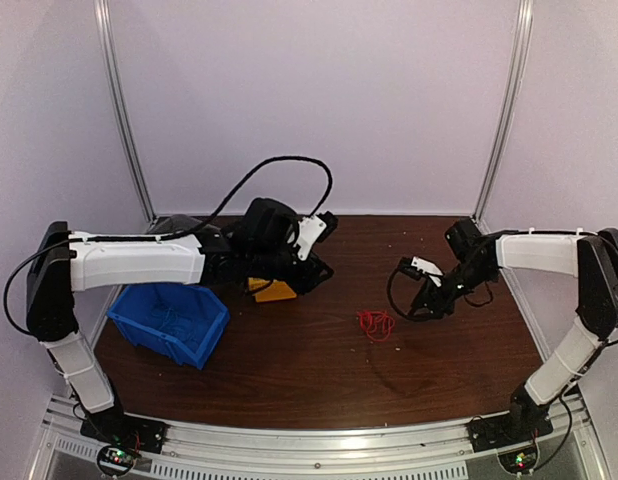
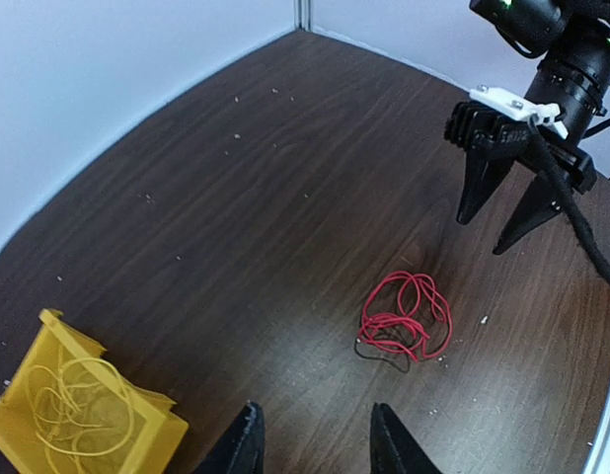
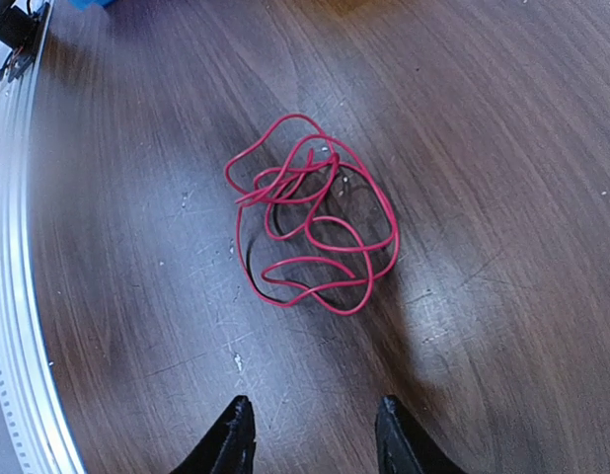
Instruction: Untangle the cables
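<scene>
Progress: thin yellow wire in yellow plastic tray
Remaining: thin red wire knot; left gripper, right gripper half-open, empty

Red cables; yellow bin at 10 o'clock, blue bin at 9; brown wood-grain table.

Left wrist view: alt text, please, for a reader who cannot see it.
A red cable tangle lies loose on the dark wooden table, untouched. The right gripper hangs open beyond it; a yellow bin holding yellow cable sits lower left.
</scene>
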Motion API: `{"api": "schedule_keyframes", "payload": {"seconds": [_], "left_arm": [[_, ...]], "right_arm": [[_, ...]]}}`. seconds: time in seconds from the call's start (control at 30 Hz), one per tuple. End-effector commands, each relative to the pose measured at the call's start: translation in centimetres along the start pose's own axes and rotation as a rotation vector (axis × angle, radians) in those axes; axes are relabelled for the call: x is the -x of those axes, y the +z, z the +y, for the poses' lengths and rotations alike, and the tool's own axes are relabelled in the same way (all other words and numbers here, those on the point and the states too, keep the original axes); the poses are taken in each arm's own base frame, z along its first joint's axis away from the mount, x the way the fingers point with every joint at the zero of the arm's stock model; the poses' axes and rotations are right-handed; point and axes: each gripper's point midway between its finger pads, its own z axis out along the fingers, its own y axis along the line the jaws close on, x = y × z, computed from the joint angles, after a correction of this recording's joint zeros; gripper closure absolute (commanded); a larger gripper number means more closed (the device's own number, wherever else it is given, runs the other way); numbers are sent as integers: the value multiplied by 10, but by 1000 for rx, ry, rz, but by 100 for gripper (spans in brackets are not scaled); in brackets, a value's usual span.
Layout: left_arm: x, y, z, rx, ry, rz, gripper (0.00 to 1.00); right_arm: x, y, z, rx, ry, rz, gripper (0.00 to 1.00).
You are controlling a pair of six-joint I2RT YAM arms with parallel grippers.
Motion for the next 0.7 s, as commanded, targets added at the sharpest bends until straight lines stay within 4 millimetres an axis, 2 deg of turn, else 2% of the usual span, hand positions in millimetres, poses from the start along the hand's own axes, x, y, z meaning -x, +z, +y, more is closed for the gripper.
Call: {"api": "schedule_keyframes", "payload": {"seconds": [0.0, 0.13, 0.3, 0.57, 0.67], "left_arm": [[-9, 13, -13, -69, -146, -25, 61], [-27, 17, -9, -50, -208, -1, 60], [-26, 18, -9, -48, -226, -22, 60], [-31, 21, -6, -32, -239, -23, 60], [-34, 23, -6, -32, -242, -20, 60]], "right_arm": [[-2, 18, 1, -5, -56, 36, 56], [-1, 34, -10, -5, -29, 69, 54], [-3, 51, -16, 37, -3, 96, 54], [5, 66, -23, 63, 24, 94, 55], [4, 72, -24, 90, 37, 103, 60]]}}
